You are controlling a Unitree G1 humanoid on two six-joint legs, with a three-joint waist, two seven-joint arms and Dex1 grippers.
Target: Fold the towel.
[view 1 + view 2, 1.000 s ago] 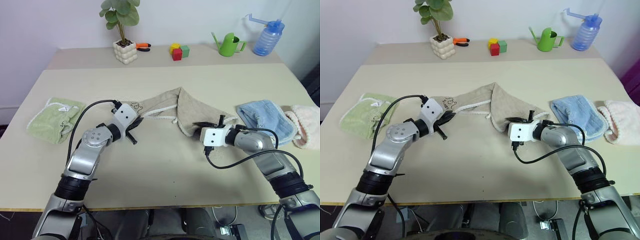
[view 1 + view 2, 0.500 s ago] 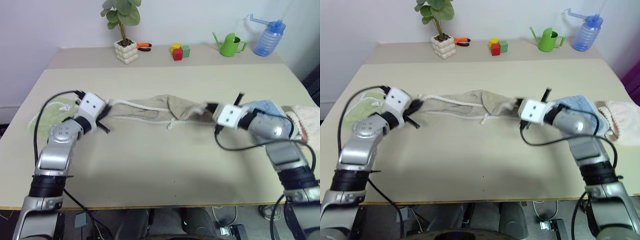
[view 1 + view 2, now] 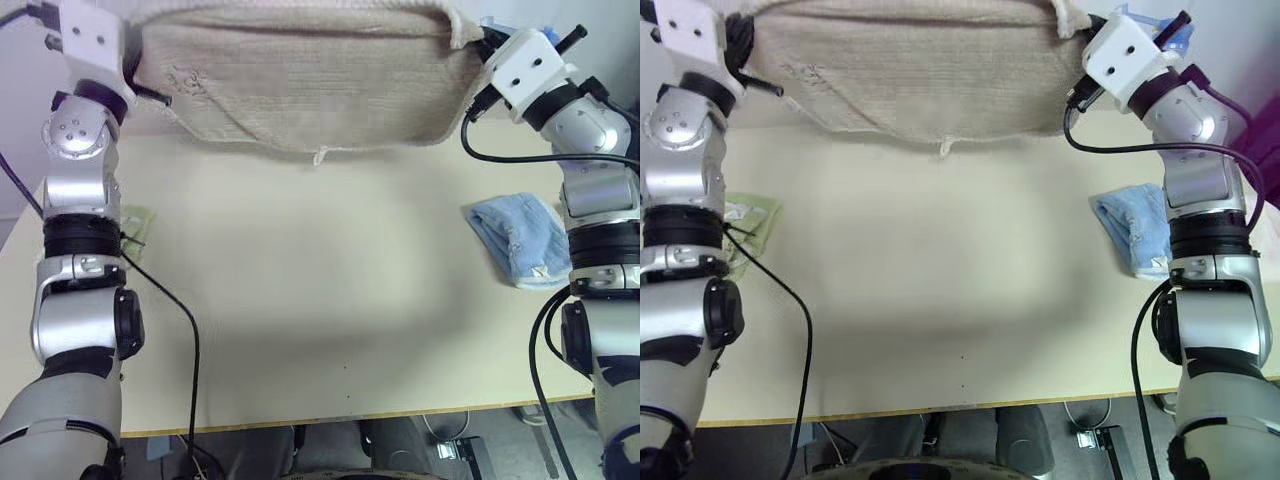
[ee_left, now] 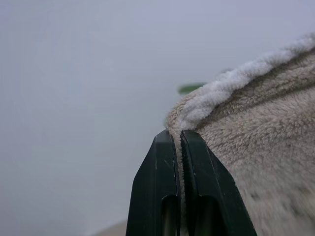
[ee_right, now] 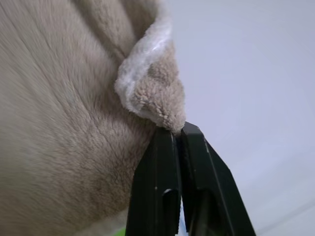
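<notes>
The beige towel hangs spread out flat in the air above the table, stretched between my two raised arms. Its white-edged lower hem droops in the middle, with a small loop dangling there. My left gripper is shut on the towel's upper left corner, where white edging shows beside the fingers. My right gripper is shut on the upper right corner. In the eye views the left gripper and right gripper sit at the towel's top ends.
A light blue towel lies crumpled on the table's right side. A light green towel peeks out behind my left arm. The beige table lies bare beneath the hanging towel.
Both arms rose and spread apart, lifting the towel off the table. It went from a bunched strip to a flat hanging sheet. The camera view has barely changed.
</notes>
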